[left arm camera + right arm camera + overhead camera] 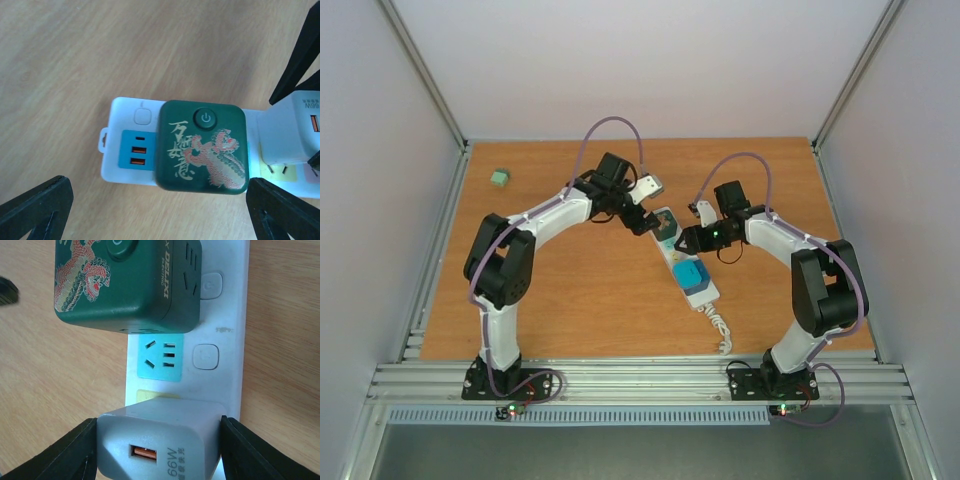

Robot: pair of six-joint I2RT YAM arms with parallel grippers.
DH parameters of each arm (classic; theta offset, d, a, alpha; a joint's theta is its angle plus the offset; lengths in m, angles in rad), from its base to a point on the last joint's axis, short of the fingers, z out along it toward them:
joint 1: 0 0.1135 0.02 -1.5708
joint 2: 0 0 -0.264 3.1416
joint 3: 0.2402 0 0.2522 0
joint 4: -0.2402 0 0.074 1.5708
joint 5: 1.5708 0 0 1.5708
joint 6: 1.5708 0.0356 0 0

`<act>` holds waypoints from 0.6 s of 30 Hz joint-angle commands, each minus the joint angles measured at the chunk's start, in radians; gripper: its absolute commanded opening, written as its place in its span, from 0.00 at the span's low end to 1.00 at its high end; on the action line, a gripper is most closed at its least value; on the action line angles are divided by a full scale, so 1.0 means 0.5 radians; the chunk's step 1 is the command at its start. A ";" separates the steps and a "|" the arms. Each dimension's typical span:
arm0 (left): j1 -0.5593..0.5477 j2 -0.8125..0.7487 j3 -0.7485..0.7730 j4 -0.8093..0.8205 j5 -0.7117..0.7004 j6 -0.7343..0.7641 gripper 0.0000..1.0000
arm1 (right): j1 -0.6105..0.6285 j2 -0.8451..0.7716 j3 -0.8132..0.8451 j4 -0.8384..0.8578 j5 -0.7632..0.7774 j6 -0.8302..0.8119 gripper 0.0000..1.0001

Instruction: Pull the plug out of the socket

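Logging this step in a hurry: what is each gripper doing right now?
Left gripper: open, moving toward the green adapter.
Right gripper: shut on the white charger.

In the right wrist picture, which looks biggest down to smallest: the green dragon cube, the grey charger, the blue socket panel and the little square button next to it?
1. green dragon cube and grey charger: about alike. Both run off the picture, so I won't rank them.
2. blue socket panel
3. little square button
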 commanded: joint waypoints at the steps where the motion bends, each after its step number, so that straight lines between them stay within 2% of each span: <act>1: -0.041 0.077 -0.013 0.071 0.018 -0.033 0.96 | 0.033 0.062 -0.004 0.029 0.007 -0.011 0.57; 5: -0.062 0.121 0.012 0.068 0.005 -0.051 1.00 | 0.044 0.070 -0.007 0.039 0.012 -0.009 0.54; 11: -0.108 0.196 0.042 0.062 -0.046 -0.039 0.99 | 0.066 0.083 -0.019 0.071 0.049 -0.001 0.50; 18: -0.125 0.244 0.032 0.175 -0.033 -0.057 0.88 | 0.089 0.123 -0.031 0.090 0.074 -0.003 0.46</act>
